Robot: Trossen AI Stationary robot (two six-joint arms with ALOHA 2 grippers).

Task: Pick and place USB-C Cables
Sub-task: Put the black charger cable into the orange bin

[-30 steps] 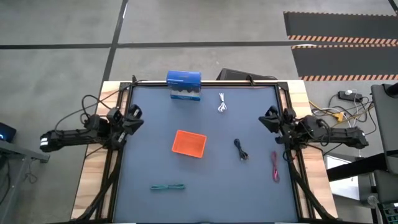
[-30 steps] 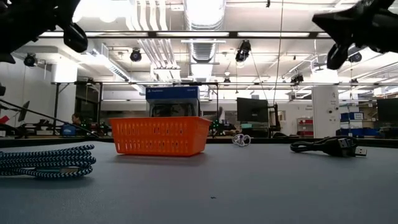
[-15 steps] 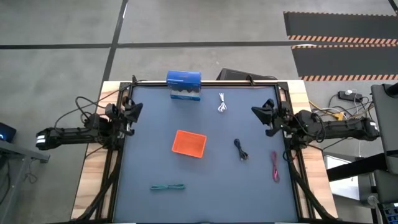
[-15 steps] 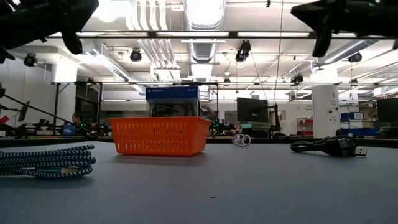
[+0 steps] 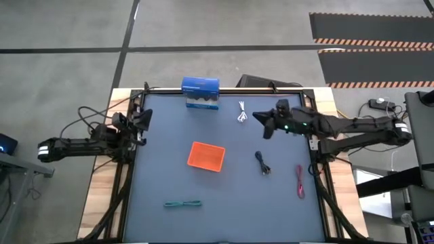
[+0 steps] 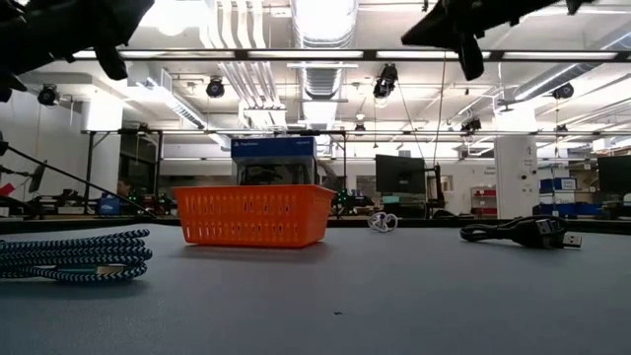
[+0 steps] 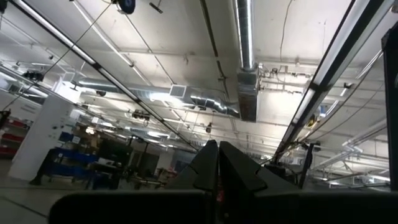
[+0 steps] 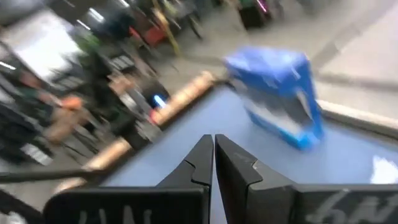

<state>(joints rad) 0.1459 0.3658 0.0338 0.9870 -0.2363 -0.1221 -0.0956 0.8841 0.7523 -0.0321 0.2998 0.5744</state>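
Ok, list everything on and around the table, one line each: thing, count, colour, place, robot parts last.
White cable: one, white, far side, right of the blue box.
Black cable: one, black, right of the tray.
Red cable: one, red, near the right edge.
Teal cable: one, teal-green, near edge.
Tray: one, orange, table centre.
Blue box: one, blue, far edge.
Table: one, dark blue-grey top.
Left gripper: shut, at the left edge.
Right gripper: shut, beside the white cable.

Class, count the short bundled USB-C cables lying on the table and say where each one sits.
4. The white cable lies near the far edge; the black cable lies right of the orange tray; the red cable lies by the right edge; the teal cable lies near the front. None appears hidden.
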